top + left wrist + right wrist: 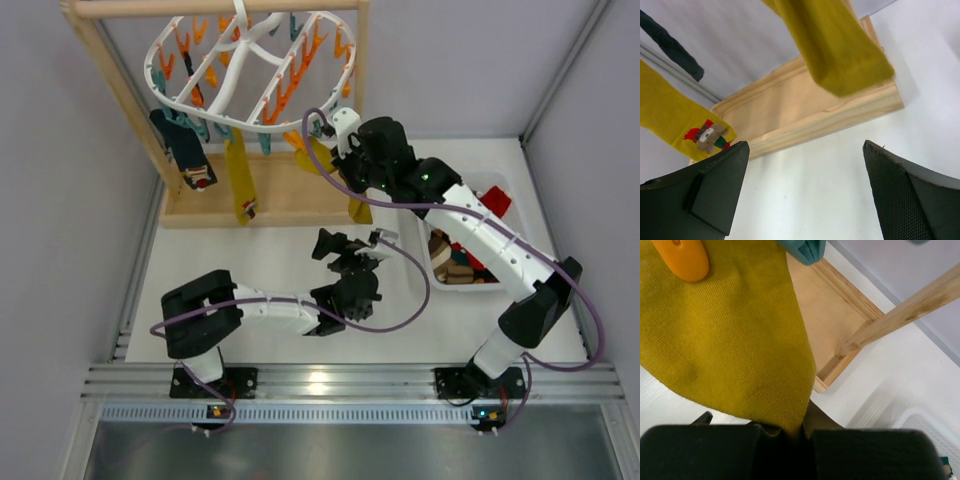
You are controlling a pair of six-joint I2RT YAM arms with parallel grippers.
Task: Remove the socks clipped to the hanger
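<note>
The white counter (270, 265) bears a wooden frame (120, 90), upper left, carrying the hanger (250, 60). A navy sock (185, 150) and a left mustard sock (240, 180) dangle there. The right pincer (802, 432) is clamped on the right mustard sock (730, 340), upper centre. The left pincer (805, 180) gapes wide and empty.

**Hidden and Cut Off**

At the right gripper (802, 432), the middle of the yellow sock (730, 340) slips down between the fingers and is hidden there. Above the gripper, the sock's top, an orange clip (682, 257) and a teal clip (802, 249) run off the picture. Above the left gripper (802, 150), that sock's end looks blurry. To its left, the bear sock (685, 125) and a dark sock (670, 42) are cut off.
</note>
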